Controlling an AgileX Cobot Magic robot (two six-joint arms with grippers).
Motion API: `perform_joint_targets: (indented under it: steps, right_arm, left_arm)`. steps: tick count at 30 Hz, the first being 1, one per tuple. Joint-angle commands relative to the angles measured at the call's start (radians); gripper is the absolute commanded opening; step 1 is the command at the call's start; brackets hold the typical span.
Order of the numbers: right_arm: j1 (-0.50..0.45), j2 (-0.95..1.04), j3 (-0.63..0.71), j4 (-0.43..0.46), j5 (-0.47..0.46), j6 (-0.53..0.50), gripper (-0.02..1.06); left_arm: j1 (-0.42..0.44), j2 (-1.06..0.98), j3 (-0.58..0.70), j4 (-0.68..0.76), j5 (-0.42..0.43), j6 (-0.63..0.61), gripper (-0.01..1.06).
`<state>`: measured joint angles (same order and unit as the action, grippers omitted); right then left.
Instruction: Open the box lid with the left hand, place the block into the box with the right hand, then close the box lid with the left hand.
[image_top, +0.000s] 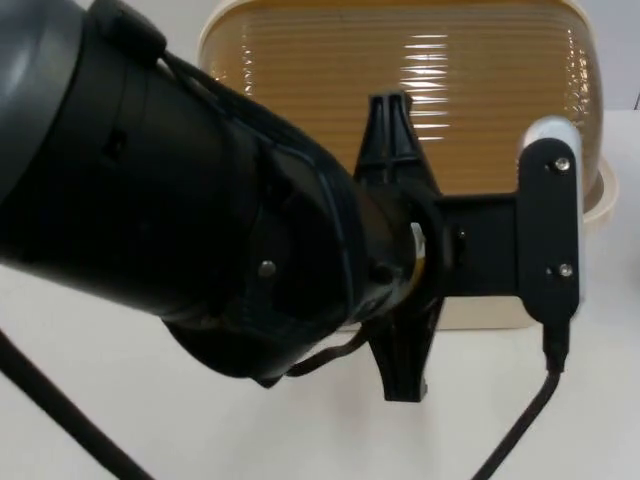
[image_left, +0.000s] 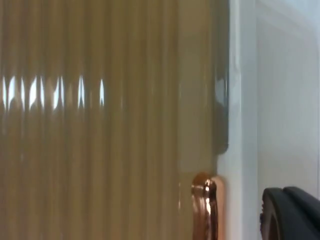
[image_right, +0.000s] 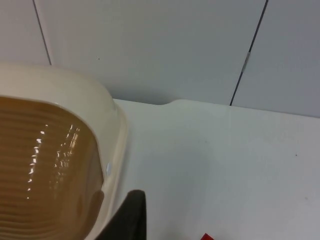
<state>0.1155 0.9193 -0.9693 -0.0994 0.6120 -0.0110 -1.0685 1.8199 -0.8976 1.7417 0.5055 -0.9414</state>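
Left gripper (image_top: 400, 250) hangs over the box lid (image_top: 420, 70), jaws' state untellable.

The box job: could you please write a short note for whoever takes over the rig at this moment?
Left gripper: reaching over the box's amber lid, close to its ribbed surface.
Right gripper: beside the box's corner, over the white table; this arm waits.
A red sliver by the right gripper is probably the block, outside the box.
Done: nothing visible; the lid looks seated on the box.
Left: open lid, put block in, close lid.
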Motion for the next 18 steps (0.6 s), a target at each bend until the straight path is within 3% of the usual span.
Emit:
perform_joint_targets:
  steps: [1,18]
  right_arm:
    - [0.002,-0.006,-0.005,-0.004,-0.002,0.003,1.05]
    - [0.002,-0.006,-0.005,-0.006,-0.002,0.003,1.05]
  left_arm:
    - [0.017,0.015,-0.020,0.003,-0.007,-0.006,0.00]
    - [0.082,0.027,-0.031,0.003,-0.016,0.027,0.00]
